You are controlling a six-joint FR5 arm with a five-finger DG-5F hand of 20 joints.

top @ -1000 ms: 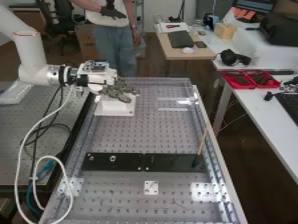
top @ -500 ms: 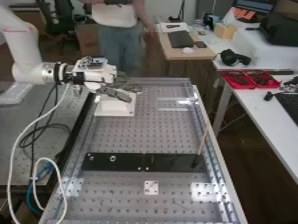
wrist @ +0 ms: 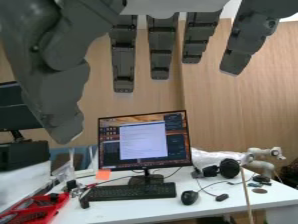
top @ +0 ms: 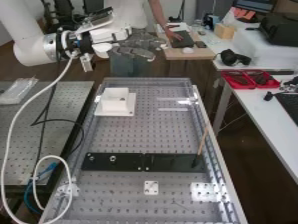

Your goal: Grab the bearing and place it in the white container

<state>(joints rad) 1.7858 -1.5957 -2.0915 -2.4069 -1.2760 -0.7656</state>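
High view: the hand [top: 137, 48] is raised above and beyond the far end of the bench [top: 126, 135], well apart from the white container [top: 116, 103], which stands upright on its flat base at the far left. Toward the near end a black strip [top: 174, 162] lies across the bench, and near its left end sit two small round pieces, a larger ring [top: 113, 159] and a smaller ring [top: 91, 158]. Either might be the bearing, but I cannot tell at this scale. Nor can I make out whether a bearing lies inside the container.

So the step has to be judged with care. The hand's height and its place near the container's end of the bench would fit a release already done and the arm clear of it. If so, the next move calls for nothing more than staying clear while the container's inside is checked. If the bearing is one of those rings, the hand must come back over the strip, go low and pinch it without knocking its neighbour.

Wrist view: the fingers [wrist: 161, 47] are long, nearly straight and well apart, the thumb [wrist: 63, 95] stands away from them, and nothing is held between. Past them are a monitor [wrist: 143, 142] and a keyboard [wrist: 130, 192] on a white desk [wrist: 219, 202], so the palm would have to turn down toward the bench before any grasp.
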